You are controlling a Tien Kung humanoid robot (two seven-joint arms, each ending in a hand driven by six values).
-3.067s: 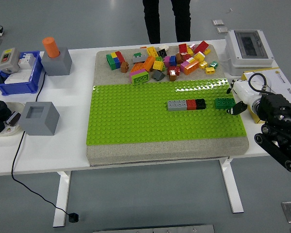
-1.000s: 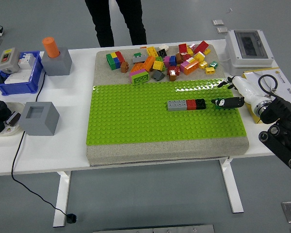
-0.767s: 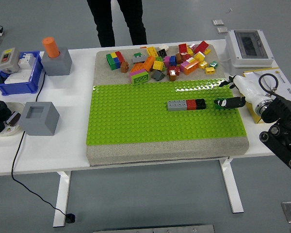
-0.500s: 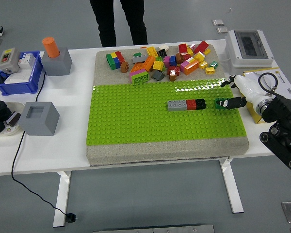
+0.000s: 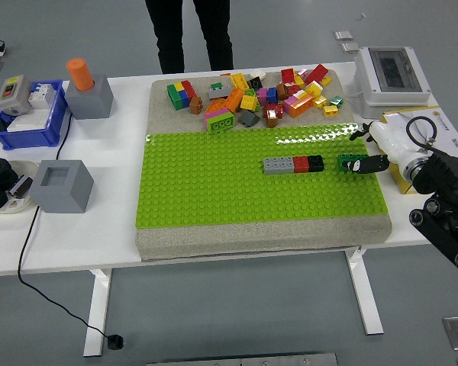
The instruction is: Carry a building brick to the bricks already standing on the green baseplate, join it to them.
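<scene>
On the green baseplate (image 5: 214, 183) stands a short row of joined bricks: grey (image 5: 275, 165), red (image 5: 301, 164), black (image 5: 315, 162). A small gap to its right sits a green brick (image 5: 346, 162), studs up, on the plate. My right hand (image 5: 356, 150) reaches in from the right edge. One black-tipped finger (image 5: 366, 162) lies over the green brick's right part, while the thumb (image 5: 359, 134) is held apart above it. The fingers are spread, not closed around the brick. My left arm is out of view.
Loose bricks (image 5: 252, 95) are heaped on the beige pad behind the baseplate. A white switch box (image 5: 389, 72) and a yellow booklet (image 5: 443, 126) lie at the right. At the left are a grey block (image 5: 61, 185), an orange cylinder (image 5: 81, 74) and a blue bin (image 5: 30, 114). A person (image 5: 189, 30) stands at the far side.
My right hand's finger has slid back to the right, uncovering the green brick's left end. The brick has stayed where it was. The person has shifted slightly to the right.
</scene>
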